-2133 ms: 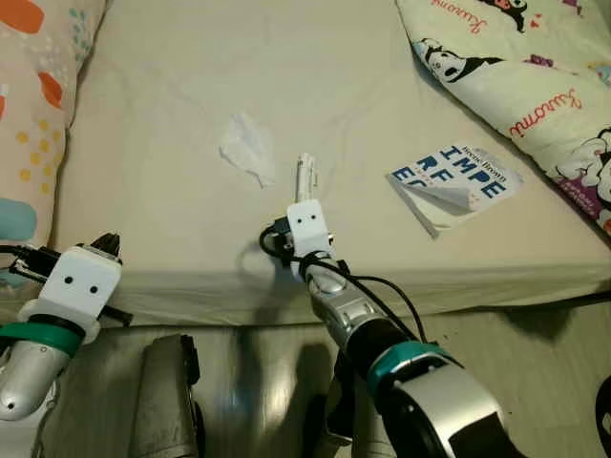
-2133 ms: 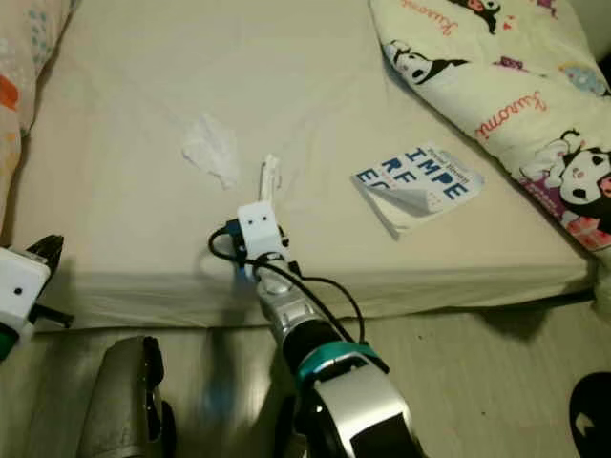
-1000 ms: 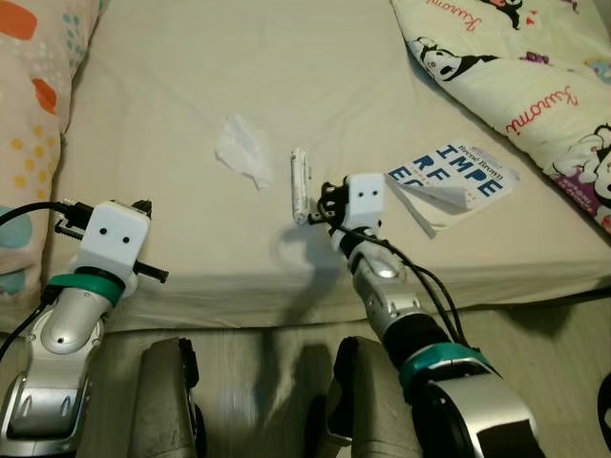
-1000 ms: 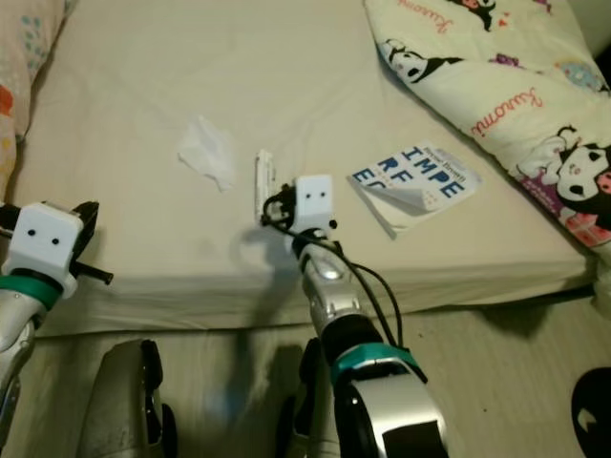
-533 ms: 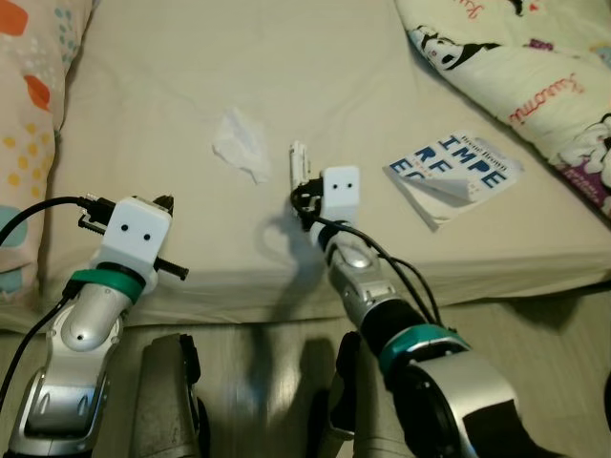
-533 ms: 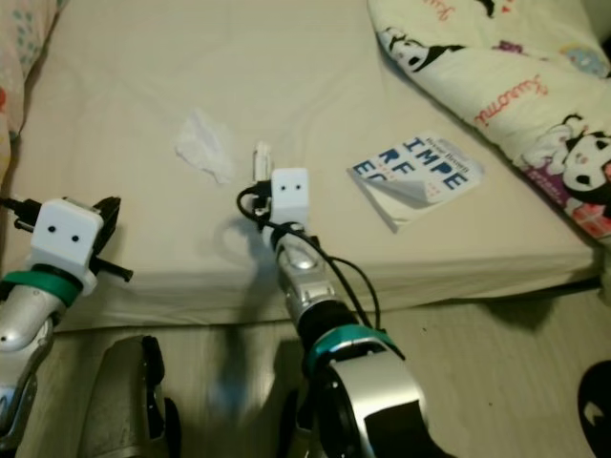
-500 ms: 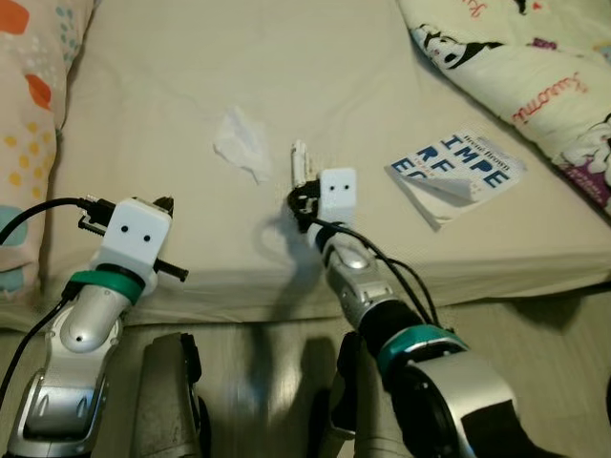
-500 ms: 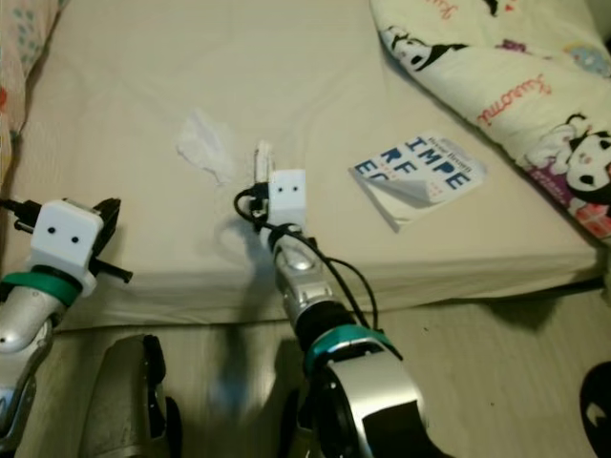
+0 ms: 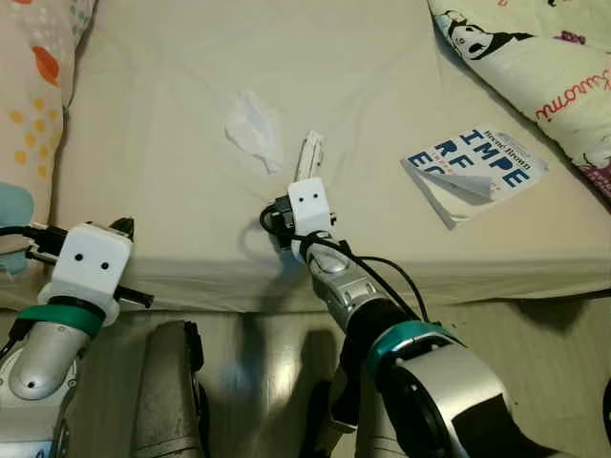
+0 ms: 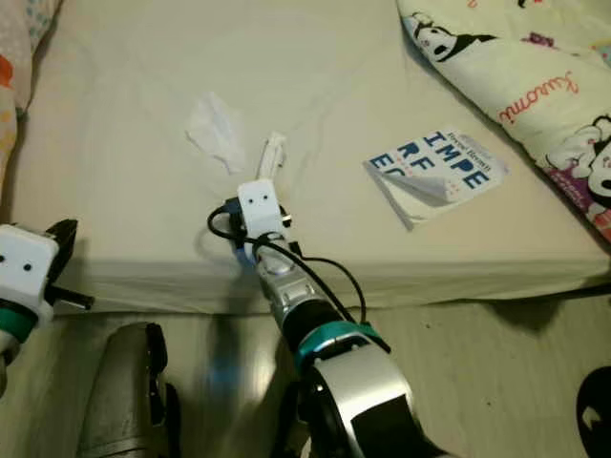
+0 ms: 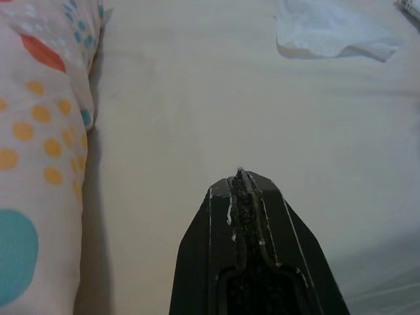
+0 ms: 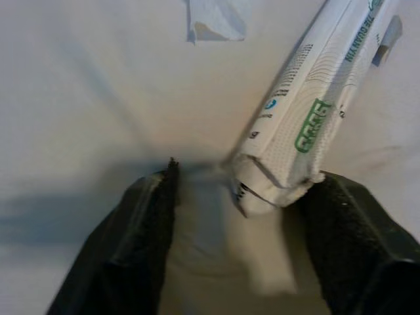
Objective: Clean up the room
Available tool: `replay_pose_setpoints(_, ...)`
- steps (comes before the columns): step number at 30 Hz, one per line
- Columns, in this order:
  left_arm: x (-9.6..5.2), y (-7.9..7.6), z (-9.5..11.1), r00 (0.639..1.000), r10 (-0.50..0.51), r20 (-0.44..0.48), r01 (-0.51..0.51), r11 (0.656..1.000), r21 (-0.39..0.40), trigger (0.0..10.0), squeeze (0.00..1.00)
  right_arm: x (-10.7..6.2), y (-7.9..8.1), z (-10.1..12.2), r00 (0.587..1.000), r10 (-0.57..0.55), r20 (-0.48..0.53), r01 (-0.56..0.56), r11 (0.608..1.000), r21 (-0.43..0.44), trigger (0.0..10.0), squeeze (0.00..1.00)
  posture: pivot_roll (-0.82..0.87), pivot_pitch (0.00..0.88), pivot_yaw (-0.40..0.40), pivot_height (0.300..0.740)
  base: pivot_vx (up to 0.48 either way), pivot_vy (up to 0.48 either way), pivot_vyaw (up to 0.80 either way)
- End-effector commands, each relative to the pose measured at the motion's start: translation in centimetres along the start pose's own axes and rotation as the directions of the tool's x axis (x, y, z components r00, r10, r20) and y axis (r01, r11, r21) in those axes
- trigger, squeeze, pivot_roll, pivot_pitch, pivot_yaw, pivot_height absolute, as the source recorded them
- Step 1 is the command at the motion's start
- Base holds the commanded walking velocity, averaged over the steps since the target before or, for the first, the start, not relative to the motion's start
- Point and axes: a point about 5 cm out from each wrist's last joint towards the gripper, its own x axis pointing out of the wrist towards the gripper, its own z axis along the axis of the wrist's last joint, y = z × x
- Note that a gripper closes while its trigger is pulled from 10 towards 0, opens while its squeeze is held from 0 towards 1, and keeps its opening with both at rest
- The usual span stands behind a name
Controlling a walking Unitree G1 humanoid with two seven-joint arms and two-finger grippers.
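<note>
Tea packet (image 12: 314, 105) is lying on the bed (image 9: 172, 114) between my right gripper's (image 12: 239, 197) spread fingers, not pinched yet. Left gripper (image 11: 240, 190) is hanging pressed together by the pillow (image 9: 24, 114). Crumpled tissue (image 9: 254, 129) and book (image 9: 474, 172) are waiting too, so I'm barely getting started.

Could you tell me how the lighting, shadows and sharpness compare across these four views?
Eye views: warm, dim light, fairly sharp, the right gripper casting a soft shadow on the bed. Left wrist view: sharp, with the shut left gripper dark. Right wrist view: the white packet close up, its near end blurred.
</note>
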Motion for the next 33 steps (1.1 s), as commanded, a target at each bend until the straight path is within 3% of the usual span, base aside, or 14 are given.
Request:
replay_pose_setpoints(1, -0.5, -0.1, -0.4, 0.999, 0.008, -0.034, -0.008, 1.0, 0.002, 10.0, 0.0, -0.4, 0.4, -2.1, 0.995, 0.0, -0.104, 0.002, 1.0, 0.016, 0.0, 0.0, 0.37, 0.471, -0.147, 0.551, 0.0, 0.0, 0.0)
replay_pose_setpoints(14, 0.0, -0.5, -0.1, 0.999, 0.007, -0.033, -0.007, 1.0, -0.021, 10.0, 0.0, -0.1, -0.9, -1.1, 0.997, -0.04, -0.062, 0.045, 0.996, 0.072, 0.0, 0.0, 0.34, 0.438, -0.142, 0.551, 0.0, 0.0, 0.0)
replay_pose_setpoints(27, 0.7, -0.7, 0.1, 1.0, -0.006, -0.02, 0.006, 1.0, -0.028, 10.0, 0.0, -0.3, -1.8, -2.0, 0.996, -0.054, -0.077, 0.06, 0.995, 0.085, 0.0, 0.0, 0.31, 0.414, -0.128, 0.551, 0.0, 0.0, 0.0)
replay_pose_setpoints(30, 0.9, -0.7, 0.0, 1.0, -0.01, -0.019, 0.009, 1.0, -0.028, 10.0, 0.0, -0.3, -2.1, -1.9, 0.997, -0.055, -0.062, 0.061, 0.992, 0.107, 0.0, 0.0, 0.31, 0.401, -0.127, 0.551, 0.0, 0.0, 0.0)
replay_pose_setpoints(33, 1.1, -0.6, 0.0, 1.0, -0.008, -0.012, 0.007, 1.0, -0.028, 10.0, 0.0, -0.1, -2.9, -0.8, 0.999, -0.043, -0.001, 0.043, 0.981, 0.191, 0.0, 0.0, 0.3, 0.379, -0.129, 0.551, 0.0, 0.0, 0.0)
